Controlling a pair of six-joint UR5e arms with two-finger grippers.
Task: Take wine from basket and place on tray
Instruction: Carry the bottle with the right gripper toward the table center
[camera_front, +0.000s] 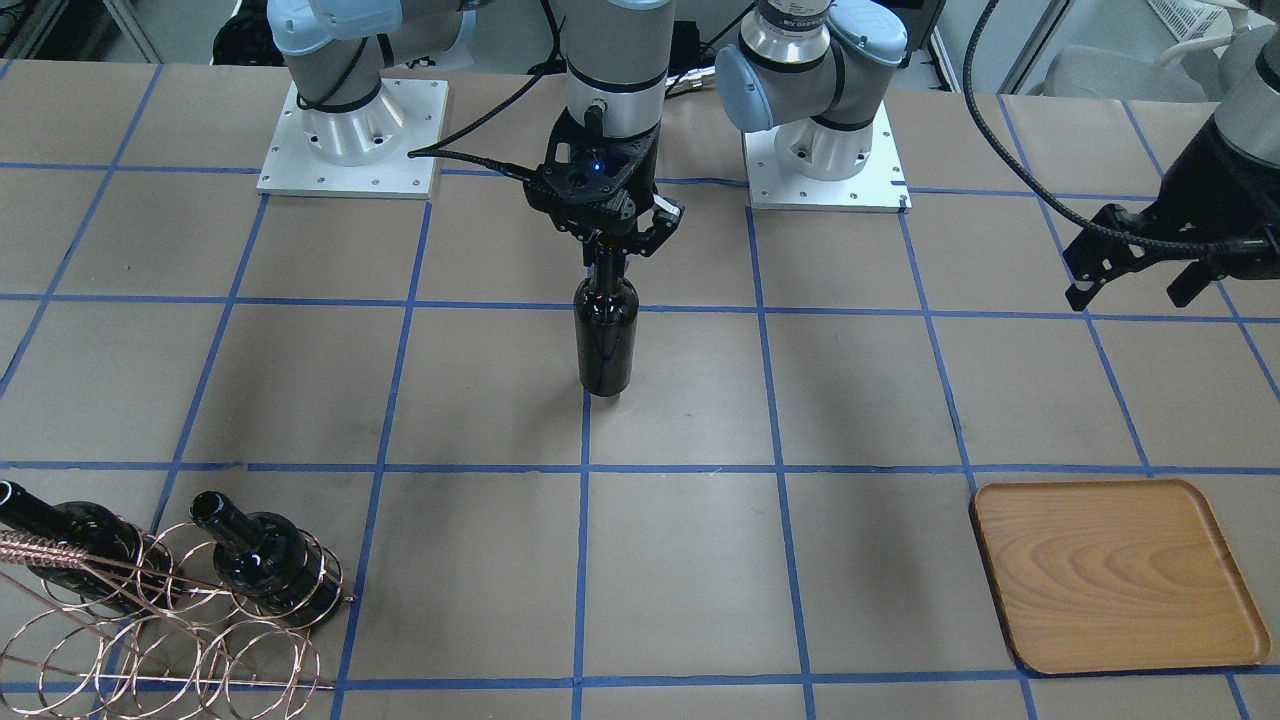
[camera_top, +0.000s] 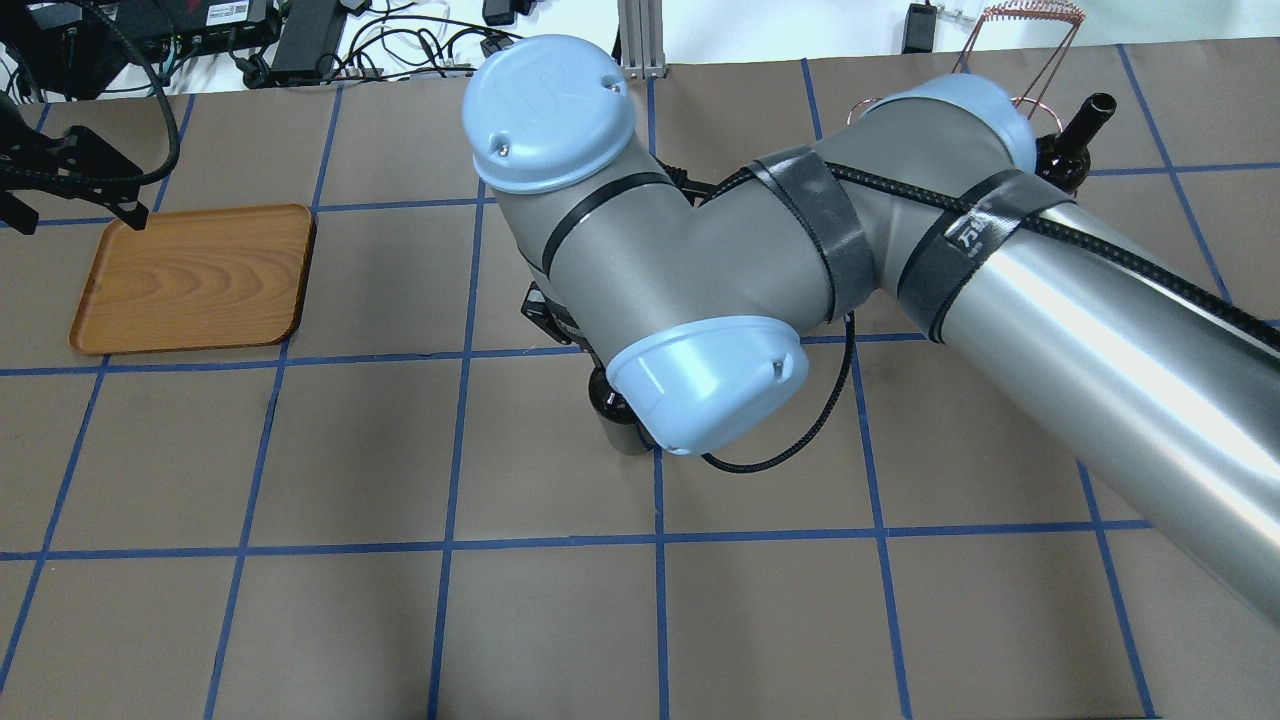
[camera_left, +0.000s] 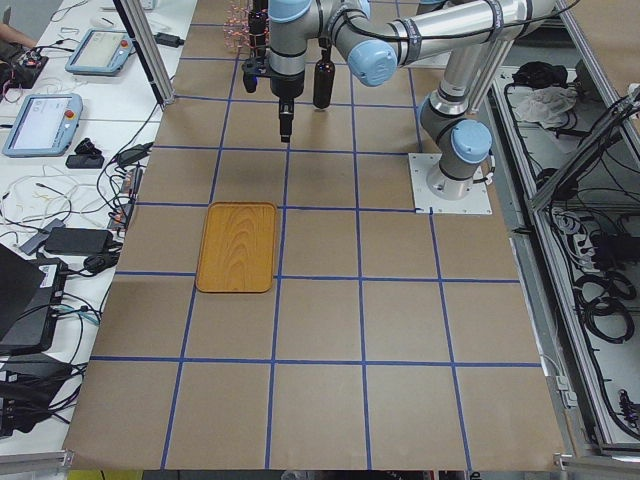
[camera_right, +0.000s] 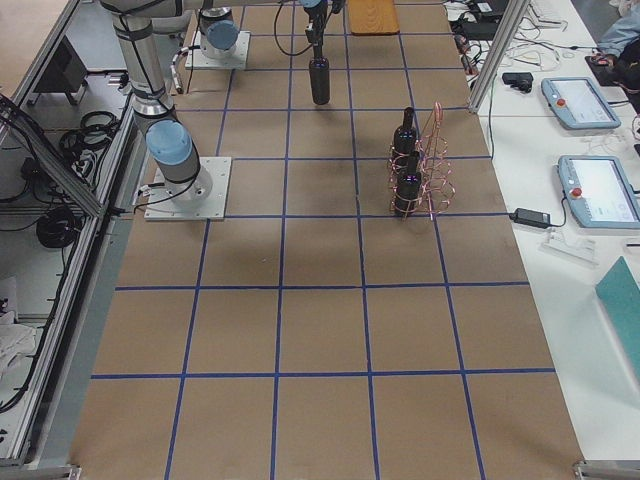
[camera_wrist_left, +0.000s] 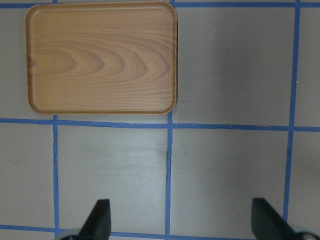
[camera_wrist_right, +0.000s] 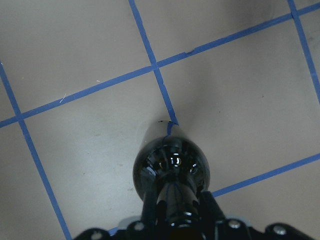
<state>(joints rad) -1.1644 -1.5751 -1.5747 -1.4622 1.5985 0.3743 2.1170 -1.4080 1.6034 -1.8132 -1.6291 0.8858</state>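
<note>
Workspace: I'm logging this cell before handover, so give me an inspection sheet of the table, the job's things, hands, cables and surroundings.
Surface: paper-covered table with blue tape grid; no spills seen.
Job's things: one bottle upright mid-table; two more bottles in the rack; tray bare.
Clutter: nothing seen.
Hands: right hand shut on the bottle's neck; left hand open, near the tray.
Cables: black cable runs to the right hand.
Surroundings: control tablets on side bench.

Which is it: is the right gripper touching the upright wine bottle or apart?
Touching. The front-facing view shows the right gripper clamped on the neck of the wine bottle; the right wrist view agrees.
</note>
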